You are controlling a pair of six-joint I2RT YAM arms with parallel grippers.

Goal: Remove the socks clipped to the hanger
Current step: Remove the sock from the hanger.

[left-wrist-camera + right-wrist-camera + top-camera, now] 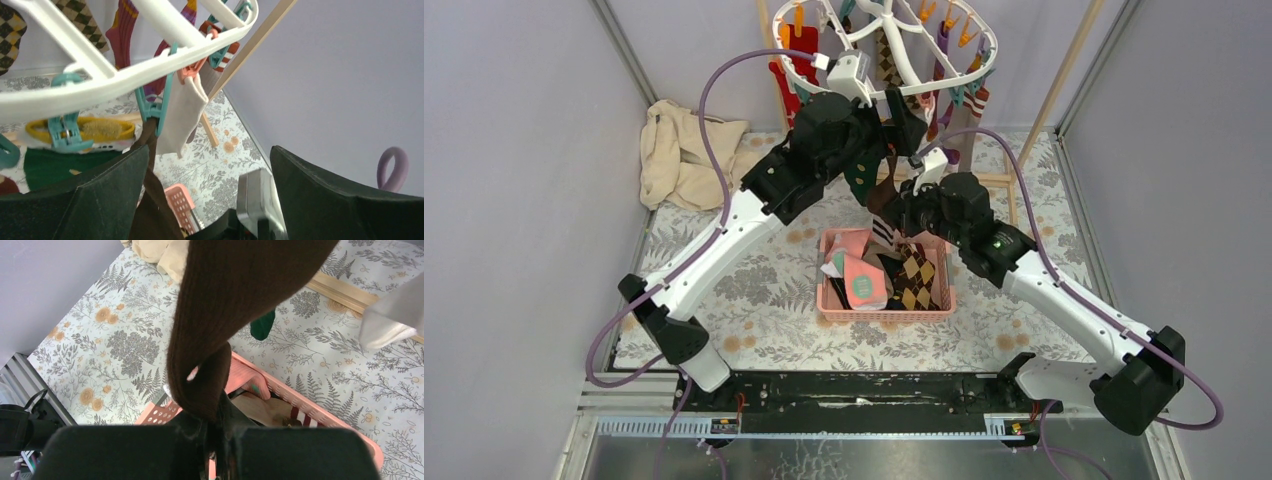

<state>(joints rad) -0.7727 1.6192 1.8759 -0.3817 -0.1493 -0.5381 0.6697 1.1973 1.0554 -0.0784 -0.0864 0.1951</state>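
Observation:
The white oval hanger (pixel 904 45) hangs at the top centre, with several socks clipped round its rim. In the left wrist view its rim (pixel 125 75) runs above my open left gripper (pixel 210 200). A teal clip (pixel 155 107) holds a dark brown sock (pixel 150 200), which hangs against the left finger. Beside it an orange clip holds a pale sock (pixel 182 117). My left gripper (pixel 904 122) is just under the hanger's near rim. My right gripper (pixel 902 208), below it, is shut on the lower end of the brown sock (pixel 225 315), at the fingertips (pixel 220 440).
A pink slotted basket (pixel 884 313) with several socks in it sits on the floral cloth under the grippers and shows in the right wrist view (pixel 310 405). A beige cloth (pixel 679 155) lies at back left. Wooden frame poles (pixel 1064 70) stand beside the hanger.

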